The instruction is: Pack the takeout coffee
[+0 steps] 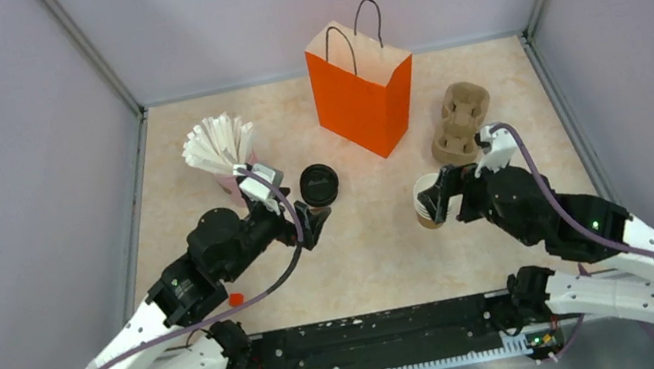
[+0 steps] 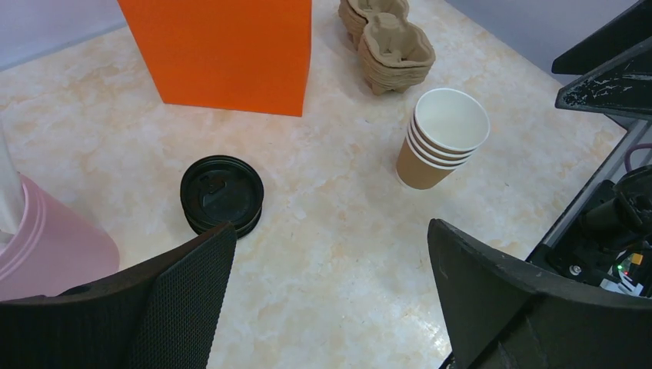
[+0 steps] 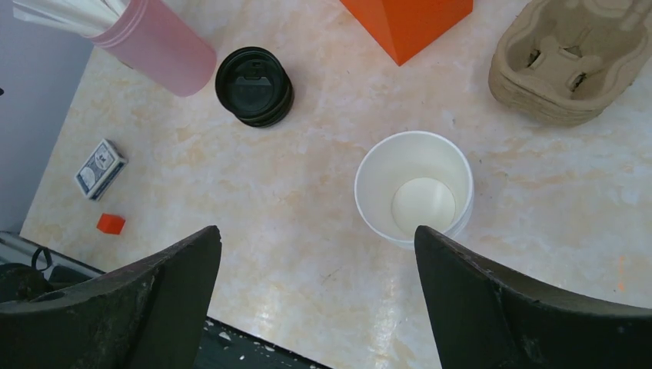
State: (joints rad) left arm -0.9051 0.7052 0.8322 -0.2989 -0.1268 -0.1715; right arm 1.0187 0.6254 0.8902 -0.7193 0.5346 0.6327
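Observation:
No lidded cup shows in any view; the takeout coffee is not in sight. A stack of lidless brown cups [image 1: 426, 206] [image 2: 442, 138] [image 3: 413, 192] stands right of centre. A stack of black lids [image 1: 319, 185] [image 2: 222, 194] [image 3: 254, 84] lies left of centre. The orange bag [image 1: 365, 86] [image 2: 223, 50] [image 3: 407, 19] stands upright at the back. My left gripper [image 1: 313, 224] [image 2: 330, 231] is open and empty just near of the lids. My right gripper [image 1: 439, 191] [image 3: 315, 231] is open and empty, above and beside the cup stack.
A stack of pulp cup carriers [image 1: 461, 120] [image 2: 388, 42] [image 3: 573, 65] sits at the back right. A pink holder of white paper pieces [image 1: 220, 147] [image 3: 161, 42] stands at the back left. A small card box [image 3: 100, 167] and a red cube [image 1: 236, 299] [image 3: 111, 224] lie near left.

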